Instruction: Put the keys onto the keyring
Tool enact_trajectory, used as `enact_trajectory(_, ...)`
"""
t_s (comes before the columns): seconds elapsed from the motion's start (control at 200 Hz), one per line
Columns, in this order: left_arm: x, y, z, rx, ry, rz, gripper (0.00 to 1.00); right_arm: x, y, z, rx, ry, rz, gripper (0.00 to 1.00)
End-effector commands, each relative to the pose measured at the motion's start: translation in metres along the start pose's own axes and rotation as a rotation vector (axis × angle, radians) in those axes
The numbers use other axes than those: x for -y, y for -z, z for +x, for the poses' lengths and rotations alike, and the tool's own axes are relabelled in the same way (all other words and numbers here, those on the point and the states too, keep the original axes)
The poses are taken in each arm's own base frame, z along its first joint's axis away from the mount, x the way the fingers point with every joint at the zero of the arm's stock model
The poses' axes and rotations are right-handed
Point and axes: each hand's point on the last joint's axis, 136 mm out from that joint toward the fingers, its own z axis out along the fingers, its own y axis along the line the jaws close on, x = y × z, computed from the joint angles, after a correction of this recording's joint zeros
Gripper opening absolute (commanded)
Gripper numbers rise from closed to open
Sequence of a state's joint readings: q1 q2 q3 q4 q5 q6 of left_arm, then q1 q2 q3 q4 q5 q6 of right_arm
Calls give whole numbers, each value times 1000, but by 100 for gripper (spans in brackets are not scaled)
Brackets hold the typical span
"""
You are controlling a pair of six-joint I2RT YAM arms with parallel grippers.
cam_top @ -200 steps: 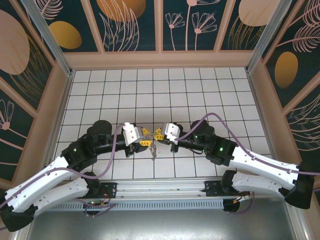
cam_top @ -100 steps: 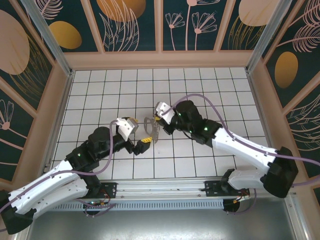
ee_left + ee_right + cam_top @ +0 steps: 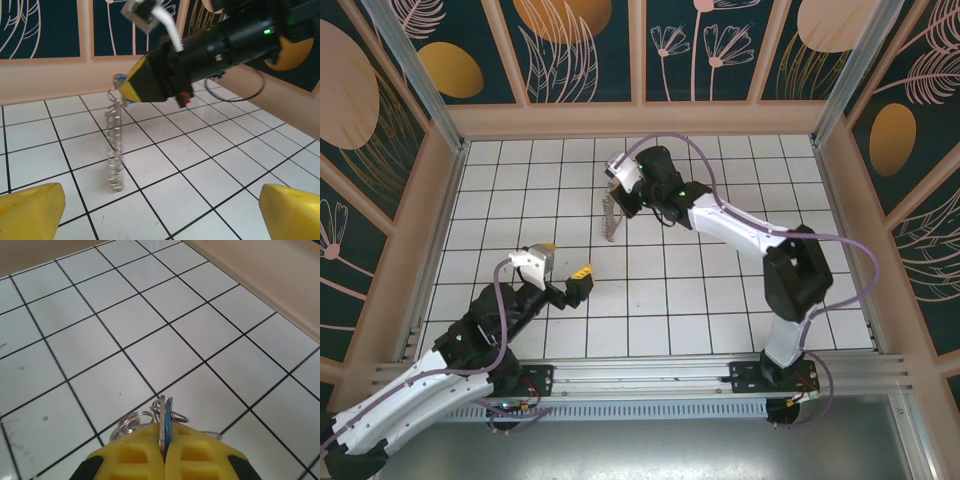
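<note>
The left gripper (image 3: 566, 259) has released, opened wide and withdrawn to lower left, while the right gripper (image 3: 615, 192), clamped on the blue key (image 3: 166, 417), has carried the dangling keyring (image 3: 609, 222) to upper centre, suggesting threading is complete.

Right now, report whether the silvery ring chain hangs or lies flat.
Hanging: the silvery ring chain dangles upright from the shut right gripper, bottom end hanging free above the white tiled floor.

Floor: white tiles (image 3: 520, 200), dark grid lines.
Walls: dark teal panels (image 3: 720, 50), leaf prints, tan frames.
Near edge: metal rail (image 3: 640, 372).
</note>
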State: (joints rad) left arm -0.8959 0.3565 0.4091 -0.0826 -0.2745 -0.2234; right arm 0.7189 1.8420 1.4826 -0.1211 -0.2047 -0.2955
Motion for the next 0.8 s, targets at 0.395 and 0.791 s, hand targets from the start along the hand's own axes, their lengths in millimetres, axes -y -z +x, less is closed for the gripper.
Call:
enact_trajectory(0.395,-3,-2,-14,74,-33,-28,98,-14,-12,72,-49,-253,-89,0)
enact_trajectory(0.791,12,-34,5,22,-2,21,98,-43,13,176,-151,-466,-85,9)
